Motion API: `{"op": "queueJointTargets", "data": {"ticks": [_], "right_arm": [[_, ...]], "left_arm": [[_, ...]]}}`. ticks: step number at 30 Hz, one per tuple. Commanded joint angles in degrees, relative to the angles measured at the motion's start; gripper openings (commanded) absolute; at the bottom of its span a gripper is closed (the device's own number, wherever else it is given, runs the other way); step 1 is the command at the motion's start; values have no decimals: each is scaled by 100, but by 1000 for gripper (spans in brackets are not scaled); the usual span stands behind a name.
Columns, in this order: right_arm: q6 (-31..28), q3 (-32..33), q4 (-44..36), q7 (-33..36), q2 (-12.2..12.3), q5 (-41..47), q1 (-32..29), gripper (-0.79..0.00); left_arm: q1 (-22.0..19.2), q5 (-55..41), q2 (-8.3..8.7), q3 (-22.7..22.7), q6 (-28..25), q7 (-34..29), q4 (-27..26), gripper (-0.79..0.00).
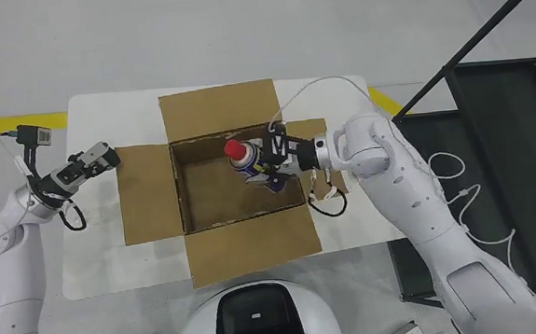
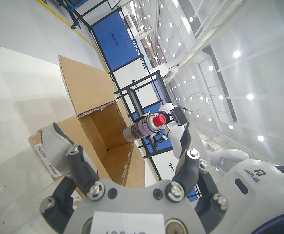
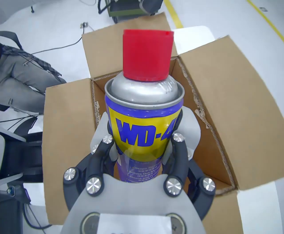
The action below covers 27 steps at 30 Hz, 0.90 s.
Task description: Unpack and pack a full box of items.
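An open cardboard box (image 1: 149, 205) sits on the white table, all flaps folded outward. My right gripper (image 1: 275, 157) is shut on a blue-and-yellow spray can (image 3: 144, 124) with a red cap (image 1: 236, 150), holding it above the box. The can (image 2: 138, 130) hangs over the box (image 2: 88, 88) in the left wrist view. My left gripper (image 1: 99, 161) stands open off the box's left flap, nothing between its fingers (image 2: 53, 139). The box floor that shows is bare.
The white table (image 1: 97, 263) has free room left of the box. A dark metal rack (image 1: 507, 113) stands to the right of the table. A yellow floor line (image 1: 3, 123) runs behind the table.
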Motion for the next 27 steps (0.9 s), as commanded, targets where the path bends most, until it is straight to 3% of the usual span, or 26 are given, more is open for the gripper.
{"op": "queueJointTargets", "data": {"ticks": [1,7,13,27], "right_arm": [[0,455,-370,-204,116,11,-421,-785],[0,1713,-966,-1356,360,-207,-1570,-785],[224,2701,-1218,-2983,385,-903,-2657,-785],[226,2717,-1229,-3047,384,-940,-2693,-785]], "left_arm": [[0,-2,0,0,0,0,0,0],[0,-2,0,0,0,0,0,0],[0,-2,0,0,0,0,0,0],[0,-2,0,0,0,0,0,0]]}}
